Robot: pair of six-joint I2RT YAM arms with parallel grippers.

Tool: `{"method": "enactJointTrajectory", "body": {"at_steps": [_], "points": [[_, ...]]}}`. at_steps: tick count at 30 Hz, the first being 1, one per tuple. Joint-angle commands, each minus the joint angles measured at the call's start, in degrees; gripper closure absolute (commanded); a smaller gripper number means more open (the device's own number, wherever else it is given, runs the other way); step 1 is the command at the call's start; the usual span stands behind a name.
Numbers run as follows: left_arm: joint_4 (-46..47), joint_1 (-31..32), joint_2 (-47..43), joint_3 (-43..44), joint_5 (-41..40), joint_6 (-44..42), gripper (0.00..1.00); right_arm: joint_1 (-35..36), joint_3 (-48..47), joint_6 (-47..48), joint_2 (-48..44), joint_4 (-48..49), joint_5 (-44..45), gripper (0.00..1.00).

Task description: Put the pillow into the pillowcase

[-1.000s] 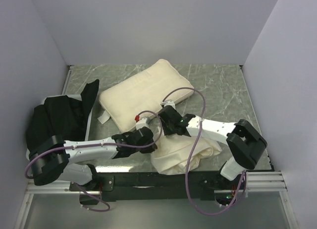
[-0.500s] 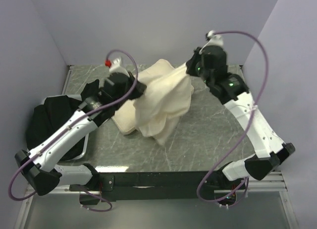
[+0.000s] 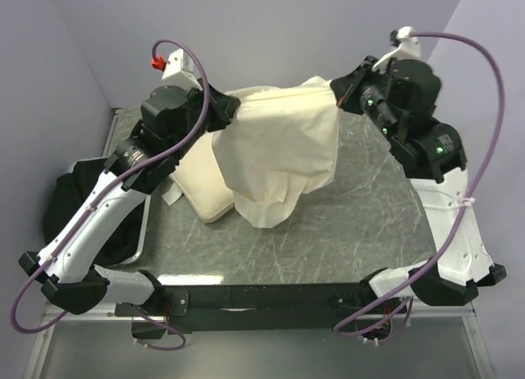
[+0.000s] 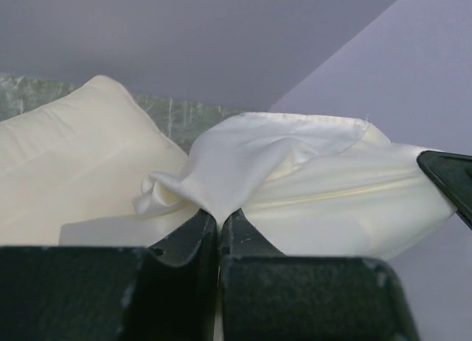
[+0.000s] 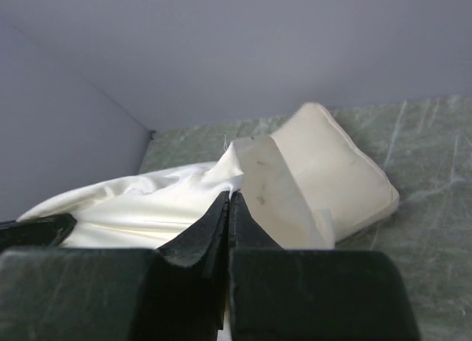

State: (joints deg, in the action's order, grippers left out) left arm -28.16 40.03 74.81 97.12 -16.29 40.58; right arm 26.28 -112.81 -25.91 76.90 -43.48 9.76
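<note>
The pillowcase (image 3: 283, 149) hangs in the air as a stretched cream sheet between my two grippers, its lower end drooping onto the pillow. My left gripper (image 3: 223, 112) is shut on its left top corner (image 4: 221, 186). My right gripper (image 3: 343, 93) is shut on its right top corner (image 5: 240, 171). The pillow (image 3: 205, 186) lies on the table below and behind, mostly hidden by the hanging fabric; it also shows in the left wrist view (image 4: 66, 164) and in the right wrist view (image 5: 332, 167).
A black cloth heap (image 3: 78, 198) lies at the table's left side on a tray. Grey walls close in on left, back and right. The marble tabletop (image 3: 361, 223) shows in front and to the right.
Both grippers have lifted higher and moved apart, pulling the pillowcase from a bunched drape into a wide taut sheet above the pillow. A second ago it lay crumpled near the front edge.
</note>
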Motion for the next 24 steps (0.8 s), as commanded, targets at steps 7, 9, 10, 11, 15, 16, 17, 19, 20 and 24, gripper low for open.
{"method": "enactJointTrajectory", "body": {"at_steps": [7, 9, 10, 11, 15, 16, 17, 19, 20, 24], "points": [[3.5, -2.4, 1.7, 8.3, -4.3, -9.2, 0.81, -3.9, -17.0, 2.4, -5.9, 2.4, 6.9, 1.00], [0.5, -2.4, 4.5, 10.0, -5.7, -8.9, 0.82, -3.8, -14.8, 2.5, -6.6, 2.8, 8.7, 1.00], [0.0, -2.5, 5.0, 9.8, -5.9, -8.4, 0.81, -3.9, -10.7, 3.0, -6.9, 3.1, 9.7, 1.00], [-0.9, -2.5, 5.3, 9.4, -5.4, -7.8, 0.76, -3.9, -8.0, 3.1, -7.4, 3.5, 10.9, 1.00], [-1.4, -2.4, 3.2, -3.5, -3.7, -2.0, 0.38, -6.8, 4.2, 3.1, -6.7, 5.1, 14.7, 1.00], [-1.2, -2.4, 2.5, -7.1, -3.2, 0.6, 0.36, -8.8, 5.0, 2.9, -6.2, 4.9, 14.2, 1.00], [-0.3, -2.2, 1.5, -11.1, -2.4, 1.5, 0.31, -9.6, 5.2, 2.7, -4.6, 4.5, 14.0, 1.00], [3.2, -1.1, -1.1, -23.5, 0.2, 4.6, 0.25, -11.2, 5.2, 2.3, -3.3, 3.0, 13.5, 1.00], [5.3, 1.2, -1.9, -27.9, 0.7, 5.1, 0.22, -11.3, 5.5, 2.3, -2.8, 2.9, 13.6, 1.00], [14.2, 7.0, -1.1, -43.4, 2.1, 9.0, 0.17, -11.6, 9.8, 1.6, -4.2, 4.8, 12.0, 1.00]]}}
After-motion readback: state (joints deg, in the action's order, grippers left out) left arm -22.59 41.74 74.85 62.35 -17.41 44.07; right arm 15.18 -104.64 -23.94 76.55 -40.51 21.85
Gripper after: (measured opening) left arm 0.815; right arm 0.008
